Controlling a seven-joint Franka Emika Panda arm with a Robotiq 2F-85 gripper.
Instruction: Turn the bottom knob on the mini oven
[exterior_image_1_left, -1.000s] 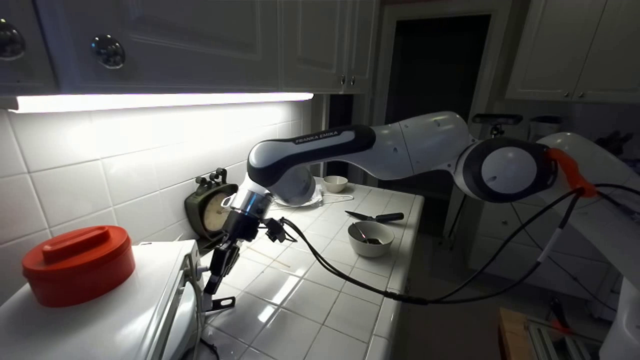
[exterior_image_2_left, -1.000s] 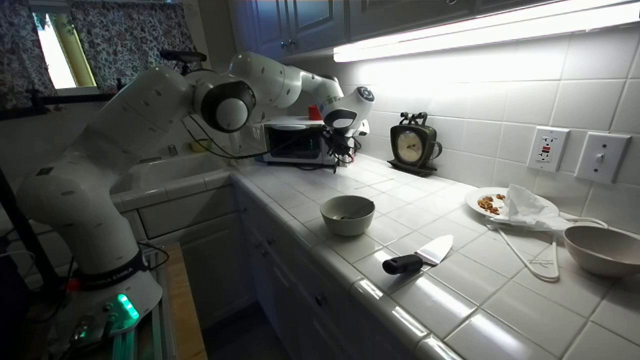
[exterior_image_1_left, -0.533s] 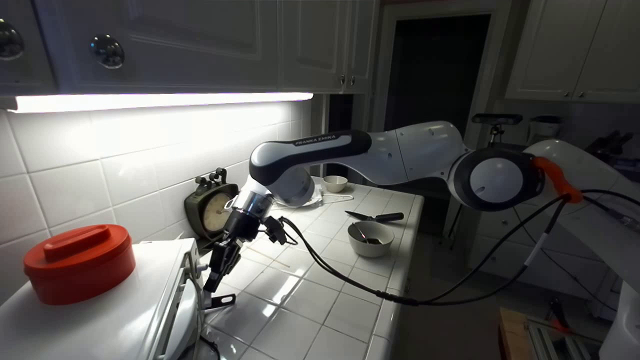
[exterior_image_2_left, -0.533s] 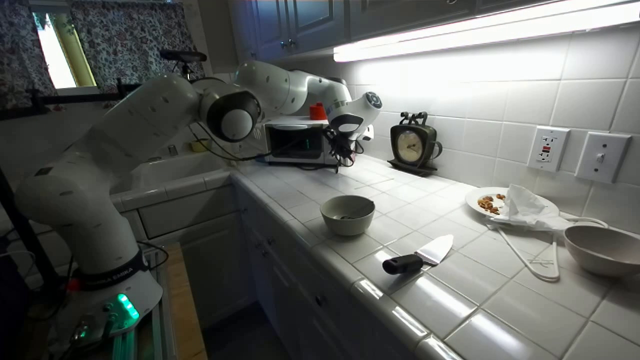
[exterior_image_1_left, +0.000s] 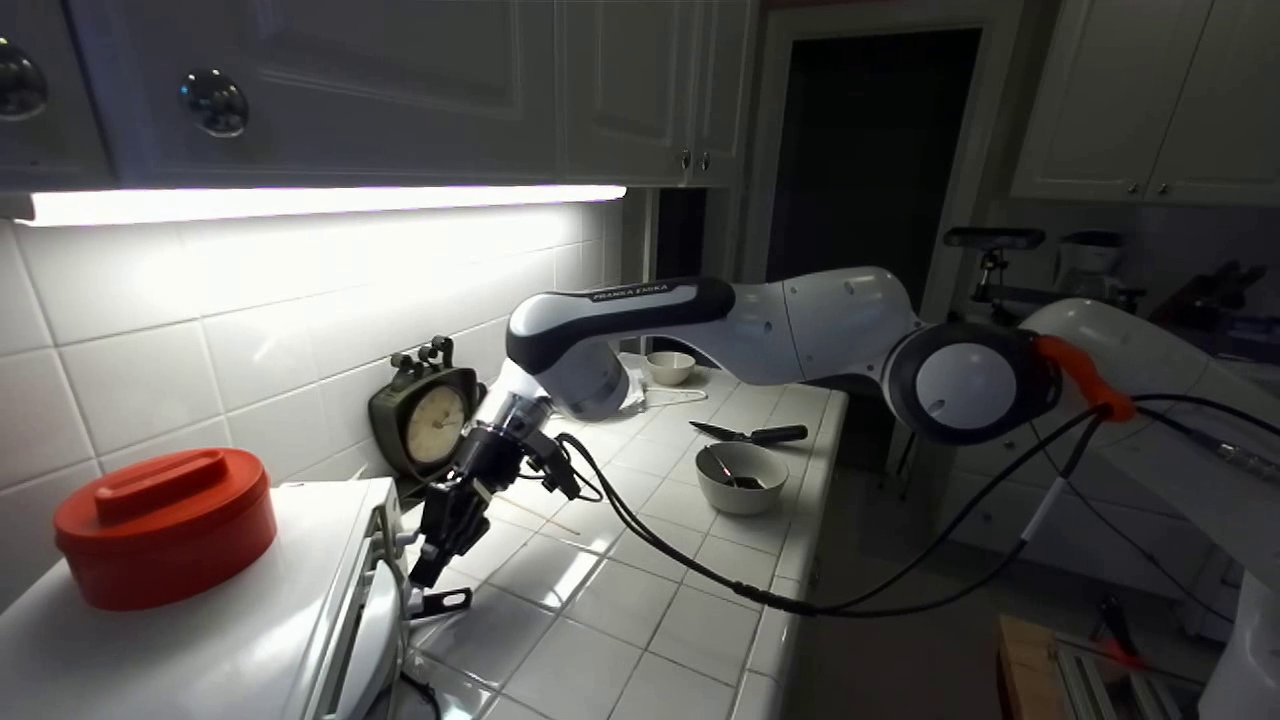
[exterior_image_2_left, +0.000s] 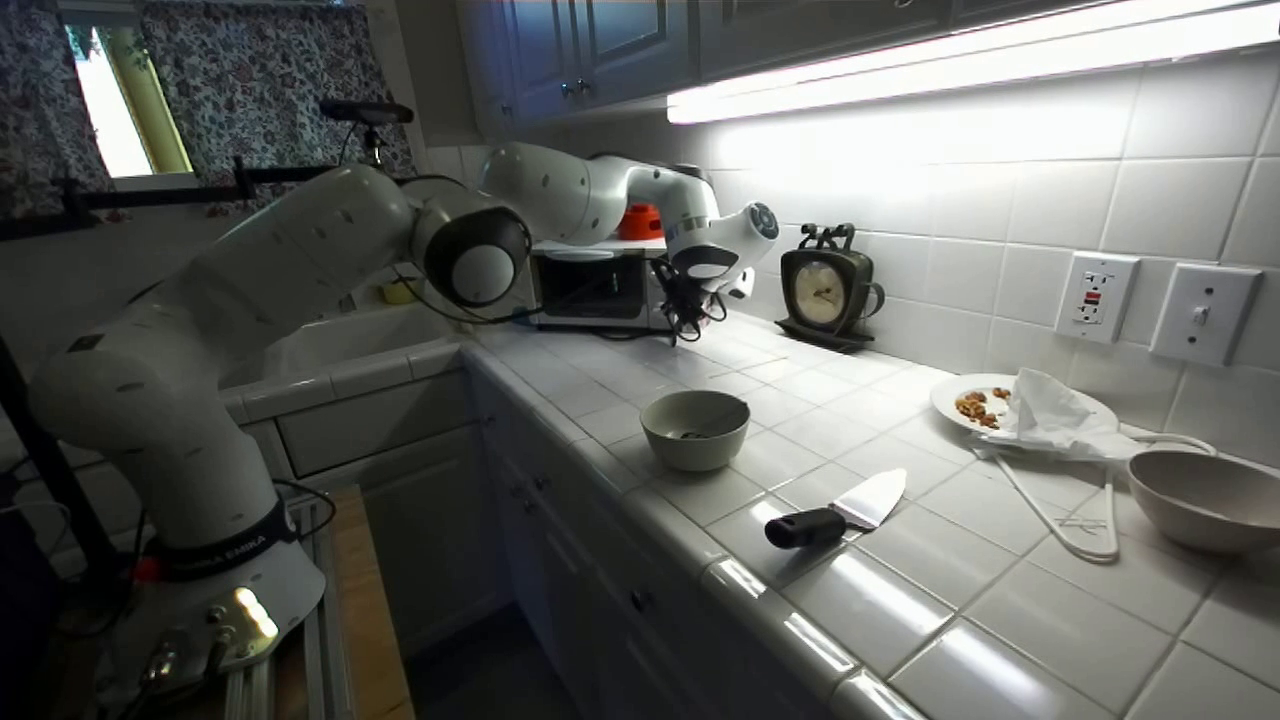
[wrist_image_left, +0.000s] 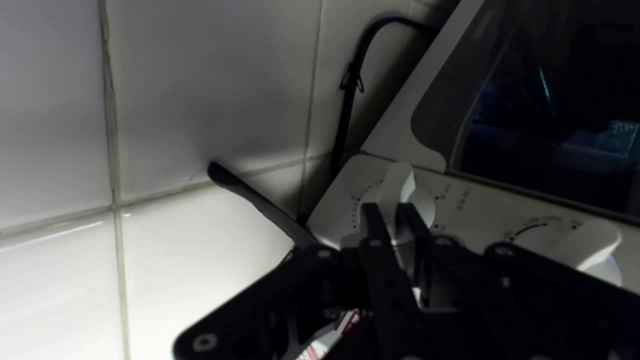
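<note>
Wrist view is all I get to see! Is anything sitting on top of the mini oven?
Observer: Yes! In an exterior view, a red lidded pot sits on top of the mini oven.
Operator: Whoa! What else can't I see?
Observer: A dark clock-like thing stands near the tiled wall.
Operator: Ooh, any snacks out there?
Observer: Maybe! A white plate holds small brown pieces, but I can't tell for sure what they are.
</note>
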